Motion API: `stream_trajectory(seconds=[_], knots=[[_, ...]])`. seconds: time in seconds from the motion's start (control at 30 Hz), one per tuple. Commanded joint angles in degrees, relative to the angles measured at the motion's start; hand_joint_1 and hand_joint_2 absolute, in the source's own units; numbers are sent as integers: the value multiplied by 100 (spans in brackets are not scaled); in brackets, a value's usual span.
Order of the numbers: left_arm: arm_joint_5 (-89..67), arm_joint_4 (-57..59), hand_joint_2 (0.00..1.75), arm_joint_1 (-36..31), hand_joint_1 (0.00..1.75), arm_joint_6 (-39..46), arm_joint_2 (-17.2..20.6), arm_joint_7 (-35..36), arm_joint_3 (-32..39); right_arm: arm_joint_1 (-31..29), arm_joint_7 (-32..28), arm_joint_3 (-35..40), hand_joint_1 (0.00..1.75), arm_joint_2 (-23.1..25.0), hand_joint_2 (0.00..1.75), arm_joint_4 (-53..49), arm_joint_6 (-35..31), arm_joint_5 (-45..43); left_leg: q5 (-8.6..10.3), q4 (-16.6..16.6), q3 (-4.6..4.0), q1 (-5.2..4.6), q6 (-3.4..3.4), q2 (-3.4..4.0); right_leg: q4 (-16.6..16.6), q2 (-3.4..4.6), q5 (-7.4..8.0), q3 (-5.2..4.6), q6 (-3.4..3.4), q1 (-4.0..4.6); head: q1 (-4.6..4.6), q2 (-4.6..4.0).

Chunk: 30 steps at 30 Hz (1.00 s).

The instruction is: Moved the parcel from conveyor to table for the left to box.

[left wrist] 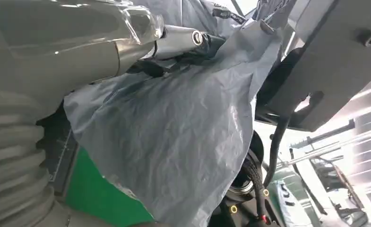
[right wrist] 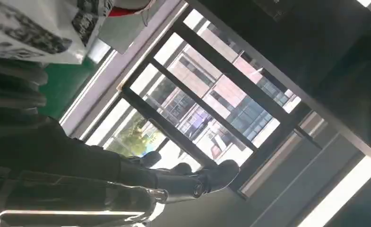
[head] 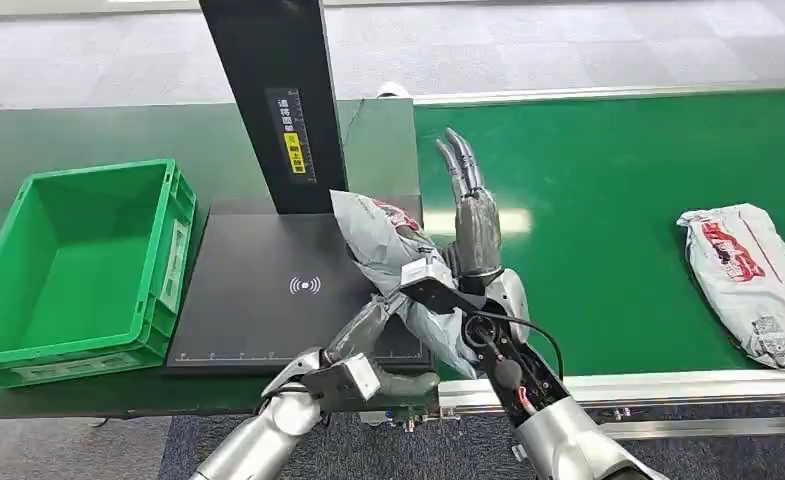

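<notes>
Over scanner pad (head: 253, 300) edge, I see left hand (head: 368, 335) pinching parcel (head: 393, 262); right hand (head: 473, 215) fingers straight, pressed together beside it. Bin (head: 78, 265) left; belt (head: 618, 220) open; label unreadable.

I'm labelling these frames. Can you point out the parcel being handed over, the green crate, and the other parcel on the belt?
parcel (head: 380, 242), head view, on its upper grey face.
green crate (head: 38, 345), head view, on its near rim.
other parcel (head: 753, 275), head view, on its printed top.

Black post (head: 268, 100) blocks behind pad (head: 258, 290); crate (head: 78, 260) open-topped.
</notes>
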Motion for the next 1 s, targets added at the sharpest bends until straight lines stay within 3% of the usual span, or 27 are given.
stream_trajectory(seconds=[0.03,0.87,0.9,0.93,1.0], knots=[[442,666,175,-370,173,63,-241,121,97,-291,-92,866,0,208,175,237,228,86,-5,-1,9,1,9,6,-1,4,-2,6,-16,5,0,0],[1032,487,175,-271,175,1168,-167,-152,932,-422,-107,801,0,219,175,435,82,145,-8,-5,22,2,15,9,-5,7,-3,18,-22,7,-2,0],[989,485,175,-279,175,1270,-156,-173,934,-428,-107,798,0,220,175,438,83,145,-6,-4,18,0,14,7,-3,5,-3,14,-19,5,0,0],[583,419,175,-277,175,2119,-121,-459,897,-426,-107,778,0,224,175,423,79,161,-5,-3,14,1,12,7,-2,5,-2,10,-17,5,0,0],[422,368,175,-297,175,2419,-69,-521,891,-433,-107,777,0,224,175,418,86,160,-7,-4,19,2,15,8,-4,5,-2,16,-21,7,2,0]])
